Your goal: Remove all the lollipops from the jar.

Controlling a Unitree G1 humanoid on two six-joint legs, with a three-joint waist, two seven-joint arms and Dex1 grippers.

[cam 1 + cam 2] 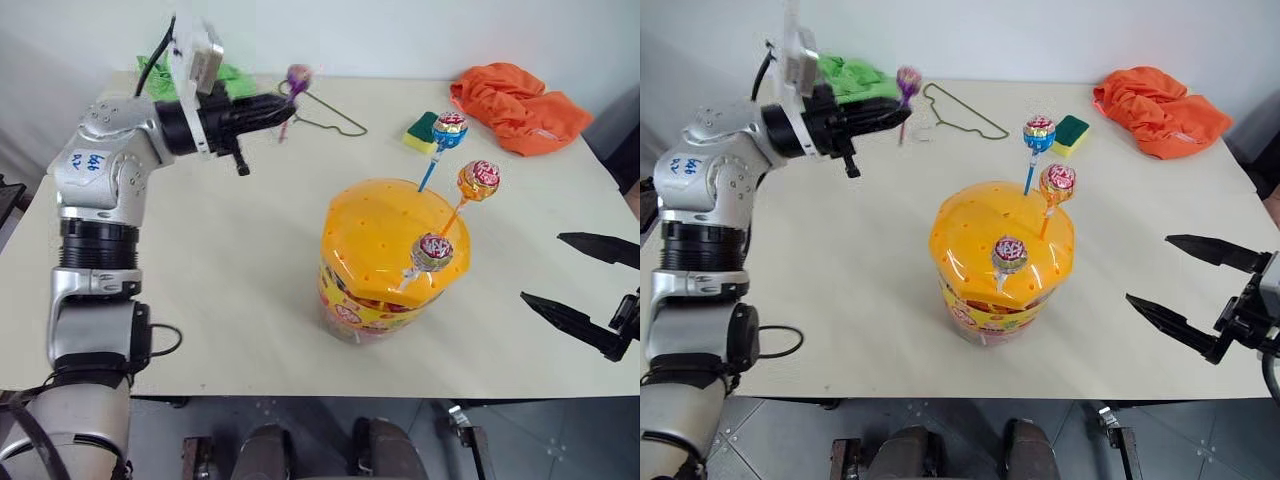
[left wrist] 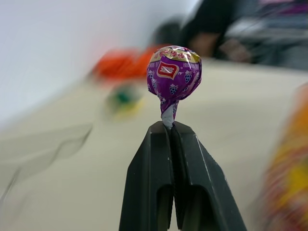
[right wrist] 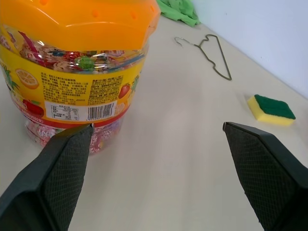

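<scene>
The left gripper [image 2: 171, 126] pinches the purple-wrapped lollipop [image 1: 298, 76] by its stick, carrying it over the far left of the table [image 1: 230, 250], probably to set it down. Three lollipops [image 1: 478, 181] stand in the orange-lidded clear plastic jar [image 1: 390, 262]. The right gripper [image 1: 580, 280] waits beside it, jaws wide.

You are looking at a big table [image 1: 250, 260] with a pale cream top, and a plain white wall [image 1: 400, 35] stands right behind its far edge. Under the near edge you can see a grey floor [image 1: 940, 425], and soft, even light falls on everything
</scene>
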